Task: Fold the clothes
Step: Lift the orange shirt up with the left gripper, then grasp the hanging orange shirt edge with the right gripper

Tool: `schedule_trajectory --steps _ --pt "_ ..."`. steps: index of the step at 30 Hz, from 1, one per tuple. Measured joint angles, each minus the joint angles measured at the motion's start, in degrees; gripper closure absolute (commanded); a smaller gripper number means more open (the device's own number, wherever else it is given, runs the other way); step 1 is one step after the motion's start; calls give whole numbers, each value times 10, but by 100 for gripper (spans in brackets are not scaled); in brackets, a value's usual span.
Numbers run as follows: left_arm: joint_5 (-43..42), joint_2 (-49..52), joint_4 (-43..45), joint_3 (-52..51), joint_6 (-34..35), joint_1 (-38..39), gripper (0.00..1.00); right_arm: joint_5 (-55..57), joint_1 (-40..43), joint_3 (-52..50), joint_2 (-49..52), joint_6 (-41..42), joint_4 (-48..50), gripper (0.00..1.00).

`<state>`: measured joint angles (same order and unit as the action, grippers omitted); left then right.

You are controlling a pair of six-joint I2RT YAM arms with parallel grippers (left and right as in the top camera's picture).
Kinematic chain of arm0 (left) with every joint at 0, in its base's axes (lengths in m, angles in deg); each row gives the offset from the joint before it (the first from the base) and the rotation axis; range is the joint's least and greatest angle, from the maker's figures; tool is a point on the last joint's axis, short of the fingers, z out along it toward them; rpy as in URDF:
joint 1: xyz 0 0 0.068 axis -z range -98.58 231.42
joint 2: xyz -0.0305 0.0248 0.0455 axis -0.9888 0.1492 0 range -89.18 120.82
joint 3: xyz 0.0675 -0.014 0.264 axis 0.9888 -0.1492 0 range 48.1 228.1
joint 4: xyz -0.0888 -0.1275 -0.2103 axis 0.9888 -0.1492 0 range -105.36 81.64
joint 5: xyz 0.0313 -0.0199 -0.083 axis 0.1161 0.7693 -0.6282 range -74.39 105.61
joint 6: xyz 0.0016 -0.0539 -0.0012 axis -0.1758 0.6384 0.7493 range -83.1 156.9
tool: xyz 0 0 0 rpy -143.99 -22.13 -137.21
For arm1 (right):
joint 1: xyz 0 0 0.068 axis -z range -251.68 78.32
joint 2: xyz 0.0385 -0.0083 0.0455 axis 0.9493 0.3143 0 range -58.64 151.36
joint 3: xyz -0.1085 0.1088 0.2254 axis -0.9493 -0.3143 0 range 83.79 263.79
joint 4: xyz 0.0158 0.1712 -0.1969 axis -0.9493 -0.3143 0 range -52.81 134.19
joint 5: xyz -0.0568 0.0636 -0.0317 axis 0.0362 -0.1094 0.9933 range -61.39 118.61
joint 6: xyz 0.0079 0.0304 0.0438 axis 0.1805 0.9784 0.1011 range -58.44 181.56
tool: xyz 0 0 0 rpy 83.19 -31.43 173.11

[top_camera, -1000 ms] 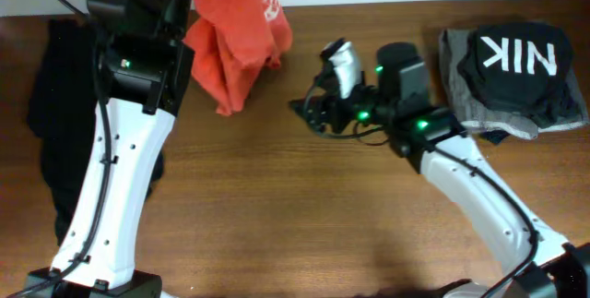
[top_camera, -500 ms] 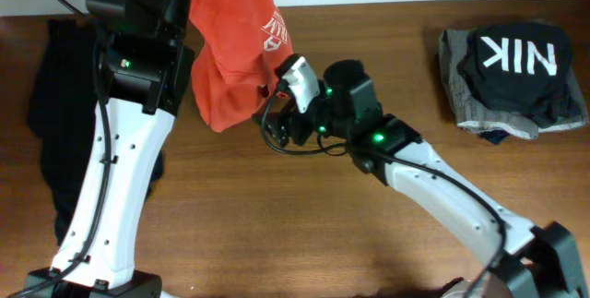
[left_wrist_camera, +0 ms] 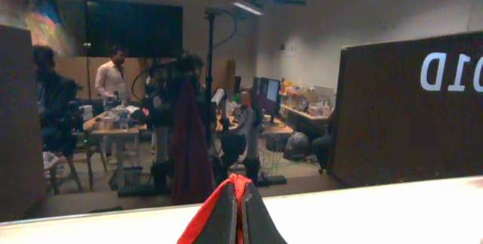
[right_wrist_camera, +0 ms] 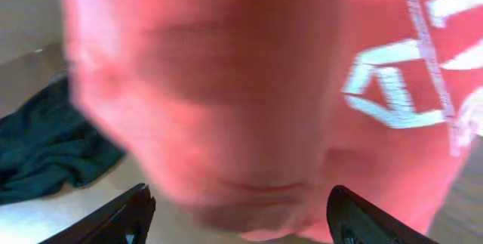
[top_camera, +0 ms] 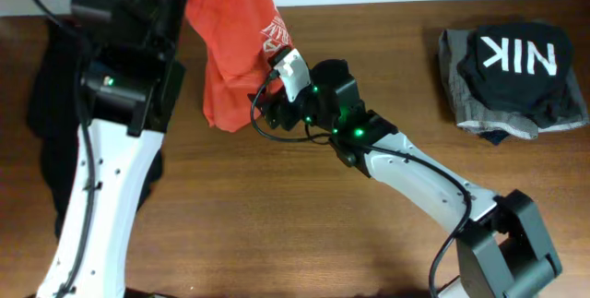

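Hanging from the clamped left hand (left_wrist_camera: 237, 214), the orange-red T-shirt (top_camera: 230, 49) fills the right wrist view, just ahead of the wide-open, empty right hand (right_wrist_camera: 240, 210).

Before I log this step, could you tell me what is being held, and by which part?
The left tool pinches a top fold of the hanging orange-red cotton T-shirt; the right tool, open near it, holds nothing.

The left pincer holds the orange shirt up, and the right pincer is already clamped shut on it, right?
Not clamped: the right pincer is open, fingers wide apart before the hanging T-shirt, as the right wrist view shows. The left pincer does hold it up.
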<state>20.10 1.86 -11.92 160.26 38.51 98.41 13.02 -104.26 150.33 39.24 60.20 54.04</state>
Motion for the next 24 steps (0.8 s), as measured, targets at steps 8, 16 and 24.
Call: schedule_trajectory --steps 8,16,24 --pt "0 -33 -11 0 0 0 99 38 0 0 14 0 -1 23" --pt "0 -59 -14 0 0 0 99 40 0 0 21 0 -1 23" --pt "0 -68 -31 0 0 0 99 51 0 0 22 0 -9 23"
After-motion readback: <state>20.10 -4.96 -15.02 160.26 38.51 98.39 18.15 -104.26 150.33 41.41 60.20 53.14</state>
